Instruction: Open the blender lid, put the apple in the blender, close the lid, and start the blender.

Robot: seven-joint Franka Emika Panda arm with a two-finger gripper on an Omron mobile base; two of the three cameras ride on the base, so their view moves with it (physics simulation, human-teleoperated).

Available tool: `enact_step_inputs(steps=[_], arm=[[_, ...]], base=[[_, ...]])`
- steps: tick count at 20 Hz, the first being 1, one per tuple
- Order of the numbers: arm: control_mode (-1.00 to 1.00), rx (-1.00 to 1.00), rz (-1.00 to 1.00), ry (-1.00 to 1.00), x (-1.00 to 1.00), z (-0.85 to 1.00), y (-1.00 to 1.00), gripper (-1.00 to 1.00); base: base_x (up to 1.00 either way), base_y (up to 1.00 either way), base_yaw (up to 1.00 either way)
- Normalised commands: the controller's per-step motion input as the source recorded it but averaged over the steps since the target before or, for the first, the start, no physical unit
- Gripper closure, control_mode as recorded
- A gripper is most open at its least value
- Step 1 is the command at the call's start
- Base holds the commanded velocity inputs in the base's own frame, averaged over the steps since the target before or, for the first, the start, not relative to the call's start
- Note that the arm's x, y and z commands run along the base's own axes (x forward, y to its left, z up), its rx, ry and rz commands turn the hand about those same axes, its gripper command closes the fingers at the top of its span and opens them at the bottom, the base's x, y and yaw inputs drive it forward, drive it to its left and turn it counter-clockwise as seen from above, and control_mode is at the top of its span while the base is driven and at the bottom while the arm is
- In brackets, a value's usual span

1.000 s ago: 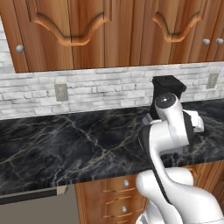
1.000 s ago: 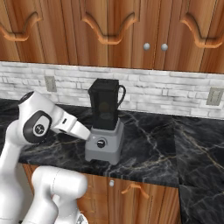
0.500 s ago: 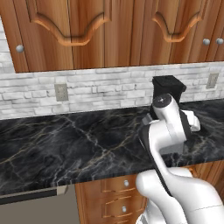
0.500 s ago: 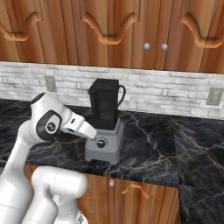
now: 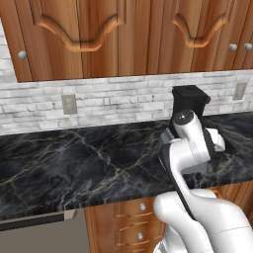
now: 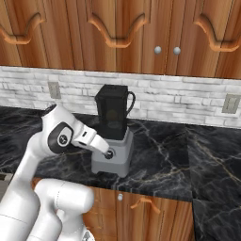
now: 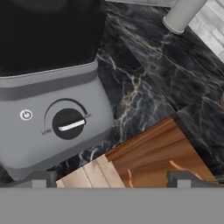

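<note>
blender (image 6: pixel 113 141): on black marble counter (image 6: pixel 179 160), close to front edge, back toward white brick backsplash (image 6: pixel 179 101); grey boxy base w/ dark tapered jar upright on top; in left base view mostly behind arm, jar top (image 5: pixel 189 99) showing above it

blender lid (image 6: pixel 111 88): flat black cap seated on jar rim; looks closed

knob (image 7: pixel 68 124): round, black, on base front, pale pointer bar across it, nearly level in hand view; dial arc around it; small power symbol (image 7: pixel 26 115) to its side on same face

jar contents: faint yellowish patch behind dark wall in right base view; can't tell what

apple: can't pick out w/ certainty

gripper (image 7: pixel 112 180): jaws released, spread wide, nothing between; two dark tips at bottom of hand view, one (image 7: pixel 40 178) under blender base, other (image 7: pixel 186 178) over wood cabinet front (image 7: pixel 148 157); not touching blender

arm: in right base view forearm reaches from lower left toward front of grey base, hand end just at knob height; exact gap to base unclear

surroundings: wood upper cabinets (image 6: pixel 117 33) w/ round pulls above; wall outlets (image 6: pixel 54 89) on backsplash either side of blender; grey cylinder (image 7: pixel 181 15) at top of hand view, what it is unclear; drawers w/ handles below counter (image 6: pixel 146 204)
</note>
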Motion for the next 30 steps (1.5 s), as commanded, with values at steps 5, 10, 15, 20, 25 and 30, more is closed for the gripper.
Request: enact_step_inputs(steps=[5,10,15,20,25,30], arm=[[-1.0,0.0,0.0,0.0,0.27,-0.26,0.0,-1.0],[-1.0,0.0,0.0,0.0,0.27,-0.13,0.0,-1.0],[-1.0,0.0,0.0,0.0,0.3,-0.02,0.0,-1.0],[-1.0,0.0,0.0,0.0,0.21,-0.05,-0.03,-1.0],[-1.0,0.0,0.0,0.0,0.25,-0.16,-0.04,-1.0],[-1.0,0.0,0.0,0.0,0.25,-0.31,-0.11,-1.0]], base=[[0.0,0.0,0.0],[0.0,0.0,0.0],[0.0,0.0,0.0],[0.0,0.0,0.0],[0.0,0.0,0.0],[0.0,0.0,0.0]])
